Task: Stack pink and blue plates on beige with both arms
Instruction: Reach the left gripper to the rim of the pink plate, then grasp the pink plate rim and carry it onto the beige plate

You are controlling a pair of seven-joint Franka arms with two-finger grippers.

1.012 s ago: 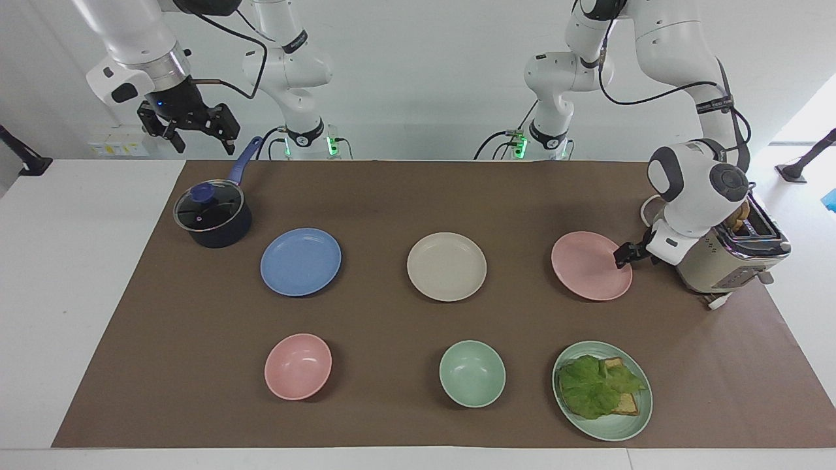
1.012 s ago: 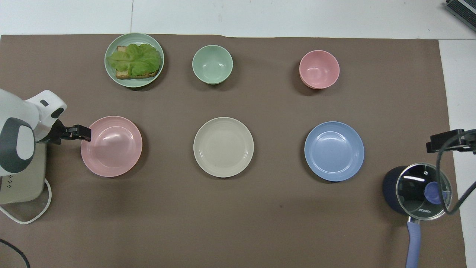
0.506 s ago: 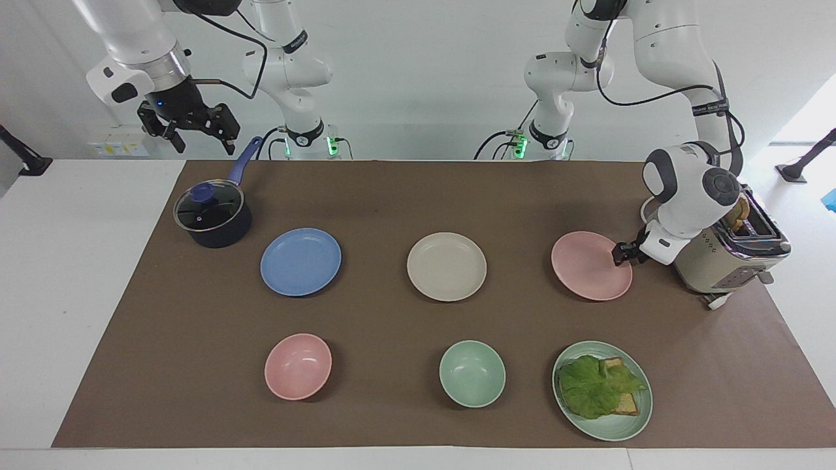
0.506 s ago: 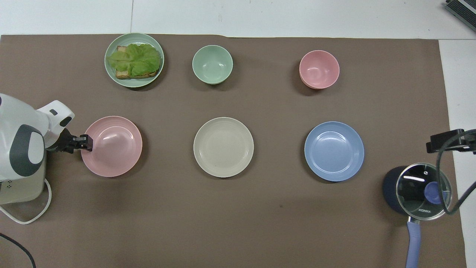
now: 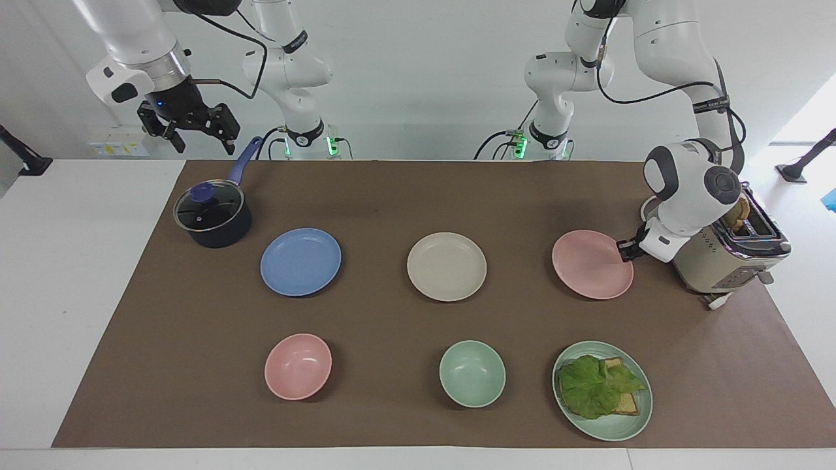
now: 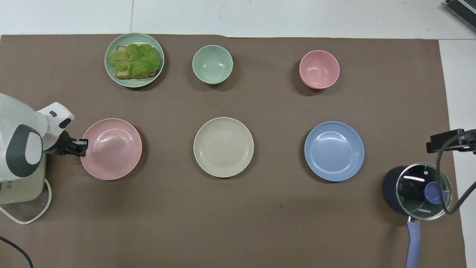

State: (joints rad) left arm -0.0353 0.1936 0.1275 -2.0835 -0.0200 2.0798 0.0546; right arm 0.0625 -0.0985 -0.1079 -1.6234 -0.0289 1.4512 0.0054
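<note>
The pale pink plate (image 5: 591,264) (image 6: 111,149) lies toward the left arm's end of the table, beside the toaster. My left gripper (image 5: 626,249) (image 6: 82,146) is shut on the rim of the pink plate at the toaster's side. The beige plate (image 5: 447,266) (image 6: 223,147) sits mid-table, with the blue plate (image 5: 300,261) (image 6: 334,151) beside it toward the right arm's end. All three lie apart in one row. My right gripper (image 5: 202,145) (image 6: 446,140) waits open in the air over the table edge by the pot, holding nothing.
A dark pot (image 5: 212,215) with a glass lid and blue handle stands near the blue plate. A toaster (image 5: 731,261) stands close by the left gripper. Farther from the robots sit a pink bowl (image 5: 298,366), a green bowl (image 5: 471,373) and a green plate (image 5: 643,411) with lettuce and toast.
The left gripper went from open at the pink plate's rim to shut on it, and the plate shifted slightly. The right arm has not moved.
</note>
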